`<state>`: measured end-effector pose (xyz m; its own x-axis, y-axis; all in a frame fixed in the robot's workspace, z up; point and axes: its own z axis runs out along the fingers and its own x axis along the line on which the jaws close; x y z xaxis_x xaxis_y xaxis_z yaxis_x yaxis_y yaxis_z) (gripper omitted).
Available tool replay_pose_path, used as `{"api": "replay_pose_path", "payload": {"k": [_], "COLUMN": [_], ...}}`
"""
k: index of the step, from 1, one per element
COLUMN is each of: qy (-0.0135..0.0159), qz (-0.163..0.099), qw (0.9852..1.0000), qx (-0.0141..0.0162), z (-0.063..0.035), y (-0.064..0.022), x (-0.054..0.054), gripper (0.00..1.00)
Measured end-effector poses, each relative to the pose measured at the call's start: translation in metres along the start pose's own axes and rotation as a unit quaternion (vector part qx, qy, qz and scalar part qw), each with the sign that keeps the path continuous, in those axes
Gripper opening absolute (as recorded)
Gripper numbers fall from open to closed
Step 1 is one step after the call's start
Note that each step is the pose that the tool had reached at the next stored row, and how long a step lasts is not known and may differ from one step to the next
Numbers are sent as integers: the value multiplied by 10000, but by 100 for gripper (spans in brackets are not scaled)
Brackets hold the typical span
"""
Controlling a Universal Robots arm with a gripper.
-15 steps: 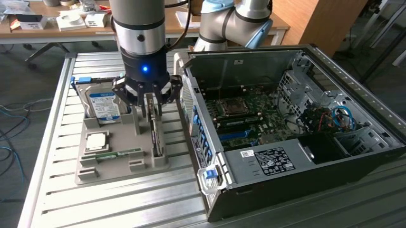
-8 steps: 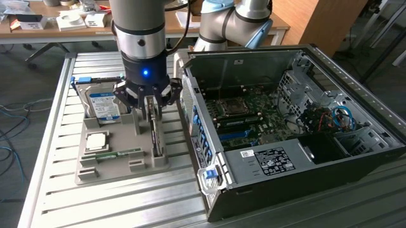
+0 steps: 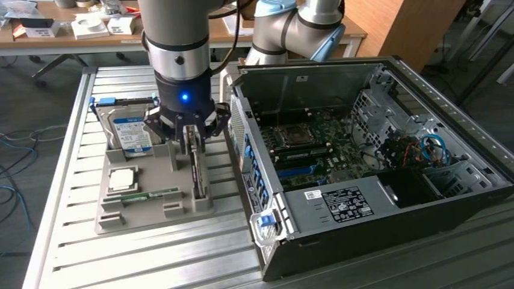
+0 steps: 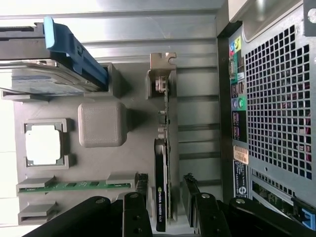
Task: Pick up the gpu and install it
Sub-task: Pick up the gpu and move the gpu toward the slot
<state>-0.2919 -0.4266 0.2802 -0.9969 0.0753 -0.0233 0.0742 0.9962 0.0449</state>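
Black and two-fingered, the hand (image 3: 191, 136) hangs at the end of the arm directly over the gpu (image 3: 198, 174), its jaws spread apart. In the wrist view one finger (image 4: 141, 186) stands to each side of the card's black body, with a gap showing on both sides, so nothing is clamped.

The gpu stands on its long edge in a slot of a grey fixture tray (image 3: 135, 218). Its pale metal bracket (image 4: 162, 64) is at the end nearer the hard drive (image 3: 132, 133). That drive, silver with a blue label and blue side rails, stands upright in the same tray, at its far end in the exterior view. Also seated in the tray are a square processor (image 3: 122, 179) in its own recess and a slim green memory stick (image 3: 149, 194) lying in a narrow groove. A plain grey block (image 4: 101, 123) rises between the processor and the card.

The tray rests on a ribbed metal tabletop (image 3: 161, 259). Just beside it, on the exterior view's right, lies an open computer case (image 3: 449, 198) with its motherboard (image 3: 313, 144) exposed. In the wrist view its perforated rear panel (image 4: 276, 98), with coloured ports, runs alongside the card, apart from it.
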Motion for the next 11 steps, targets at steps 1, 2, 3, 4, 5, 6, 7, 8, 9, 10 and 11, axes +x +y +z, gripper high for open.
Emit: {"api": "replay_pose_path", "payload": {"k": [1,2,3,4,5,6,7,8,9,10,11], "qy": [0,0,0,0,1,2,0,0,0,0,0], "qz": [0,0,0,0,0,0,0,0,0,0,0], "qw": [10000,10000,10000,10000,10000,10000,10000,10000,10000,10000,10000], "qx": [0,0,0,0,1,1,0,0,0,0,0], "z": [16,33,48,59,61,62,71,85,102,120,138], "y": [-1,-2,-2,-3,-3,-3,-3,-4,-5,-5,-6], "x": [1,1,1,1,2,2,2,2,2,3,3], "gripper": [42,42,42,42,42,42,42,42,42,42,42]}}
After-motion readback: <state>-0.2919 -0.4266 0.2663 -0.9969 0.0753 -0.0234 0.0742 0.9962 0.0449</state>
